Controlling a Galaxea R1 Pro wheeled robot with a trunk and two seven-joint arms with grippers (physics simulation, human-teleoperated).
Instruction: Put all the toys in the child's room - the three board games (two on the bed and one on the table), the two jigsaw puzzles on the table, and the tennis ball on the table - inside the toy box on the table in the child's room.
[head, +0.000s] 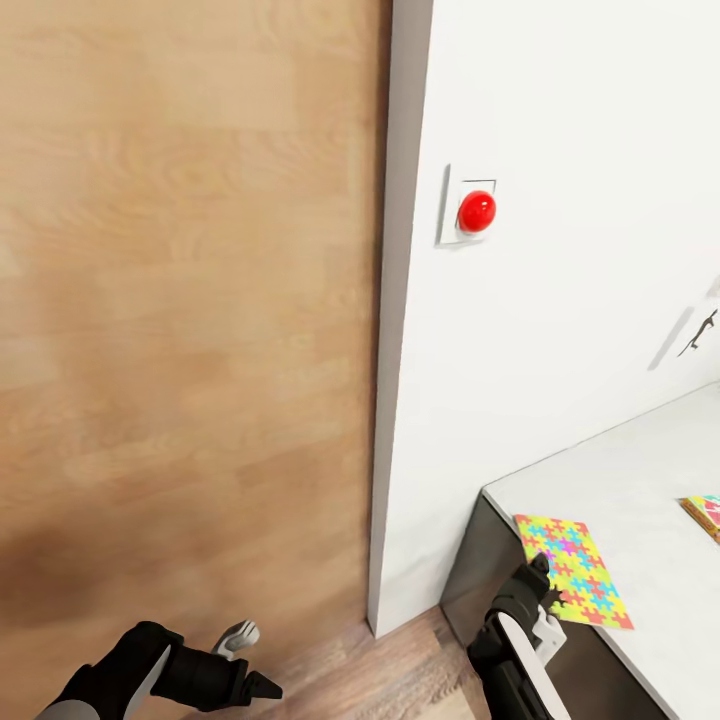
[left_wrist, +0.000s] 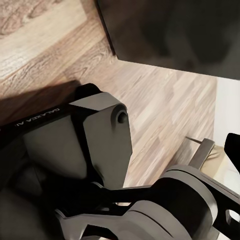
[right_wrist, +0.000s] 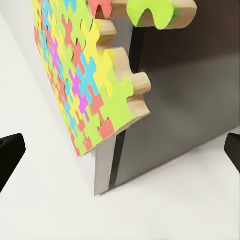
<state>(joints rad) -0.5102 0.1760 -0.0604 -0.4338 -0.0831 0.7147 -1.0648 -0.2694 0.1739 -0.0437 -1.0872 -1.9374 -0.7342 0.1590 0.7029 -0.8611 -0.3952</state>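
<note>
Head view: robot faces a wooden door panel (head: 190, 300) on the left and a white wall (head: 570, 130) on the right. A red round button (head: 477, 211) on a white plate is mounted on the wall, just right of the wall's edge. A small dark lizard-shaped figure (head: 698, 335) sits on the wall at the far right.

Table (head: 640, 480): its light-grey corner enters at lower right, with a dark side panel below. One jigsaw puzzle (head: 573, 570) lies flat on the near-left corner of the top, its near edge overhanging the table edge a little. A second bright item (head: 705, 515) is cut off by the right edge of the frame; too little shows to identify it.

Right gripper (head: 540, 590): just at the puzzle's near-left edge, tip overlapping it in the head view. In the right wrist view the jigsaw puzzle (right_wrist: 80, 75) is close ahead, the dark fingertips (right_wrist: 10, 157) spread wide at either side and apart from it, nothing held.

Left gripper (head: 258, 660): low at lower left, over the wood floor (head: 400, 670), well apart from the table. Fingers look parted and empty. The left wrist view shows the arm's dark housing (left_wrist: 100, 145) and plank floor (left_wrist: 165, 115).
</note>
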